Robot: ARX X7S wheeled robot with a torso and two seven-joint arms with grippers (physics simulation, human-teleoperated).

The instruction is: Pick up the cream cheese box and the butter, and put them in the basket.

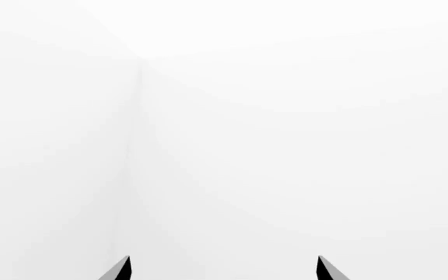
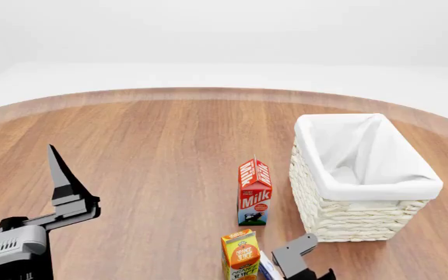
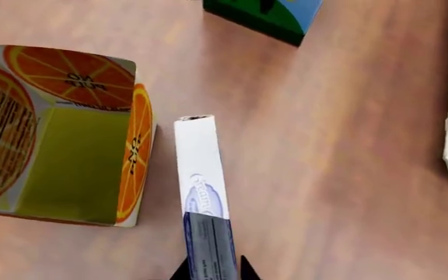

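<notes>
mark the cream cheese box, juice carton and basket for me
cream cheese box [image 3: 199, 157]: right wrist view, white top face.
juice carton [image 2: 241, 254]: head view, orange front face.
basket [image 2: 340, 217]: head view, woven front wall.

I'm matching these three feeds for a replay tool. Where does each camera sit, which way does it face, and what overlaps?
Head view: from the head, forward and down over the table, basket and milk carton; left gripper and right gripper show.
Left wrist view: near the left gripper, facing blank white background; only its fingers show.
Right wrist view: near the right gripper, looking down on the cream cheese box; its fingers flank the box.
Shared: the juice carton and the cream cheese box appear in head and right wrist views.
</notes>
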